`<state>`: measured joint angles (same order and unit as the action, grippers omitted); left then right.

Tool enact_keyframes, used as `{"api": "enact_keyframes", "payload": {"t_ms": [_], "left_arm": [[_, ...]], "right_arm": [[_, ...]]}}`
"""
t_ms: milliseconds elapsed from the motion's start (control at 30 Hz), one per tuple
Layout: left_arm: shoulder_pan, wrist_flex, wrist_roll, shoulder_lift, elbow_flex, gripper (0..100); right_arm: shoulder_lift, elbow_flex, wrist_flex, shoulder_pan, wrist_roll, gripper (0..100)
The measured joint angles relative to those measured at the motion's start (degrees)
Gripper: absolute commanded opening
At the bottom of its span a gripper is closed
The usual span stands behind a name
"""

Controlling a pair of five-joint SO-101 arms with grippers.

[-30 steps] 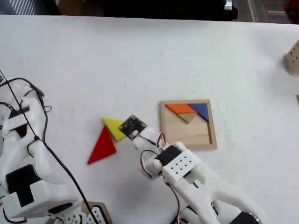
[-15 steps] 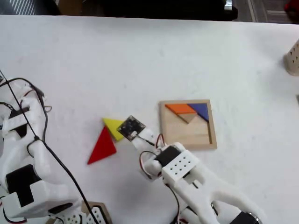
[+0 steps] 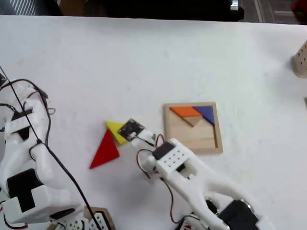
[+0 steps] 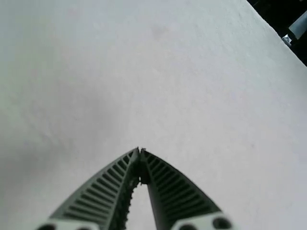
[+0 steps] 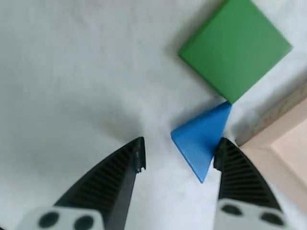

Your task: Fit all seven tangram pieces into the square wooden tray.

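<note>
Between spread fingers of right pincer (image 5: pixel 182 144) | blue triangle (image 5: pixel 201 139) | beside tray (image 5: pixel 278 120)

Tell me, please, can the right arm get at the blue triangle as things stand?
Probably yes: the right gripper is open, with the blue triangle lying between its fingers. The tray corner close beside one finger might crowd the closing.

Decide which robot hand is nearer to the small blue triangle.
Right. The right hand is open with the blue triangle between its fingers, by the tray. The left hand, shut, is over white table, away from it.
</note>
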<state>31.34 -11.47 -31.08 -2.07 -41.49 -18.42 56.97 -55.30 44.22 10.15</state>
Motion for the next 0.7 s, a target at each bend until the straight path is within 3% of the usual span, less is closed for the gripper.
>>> {"api": "enact_keyframes", "payload": {"t_ms": [400, 700], "left_arm": [[-0.3, 0.0, 0.0, 0.0, 0.0, 2], [-0.3, 0.0, 0.0, 0.0, 0.0, 2]], "right_arm": [[-3.7, 0.8, -0.3, 0.0, 0.0, 2.2], [-4.9, 0.8, -0.4, -4.6, 0.1, 1.8]]}}
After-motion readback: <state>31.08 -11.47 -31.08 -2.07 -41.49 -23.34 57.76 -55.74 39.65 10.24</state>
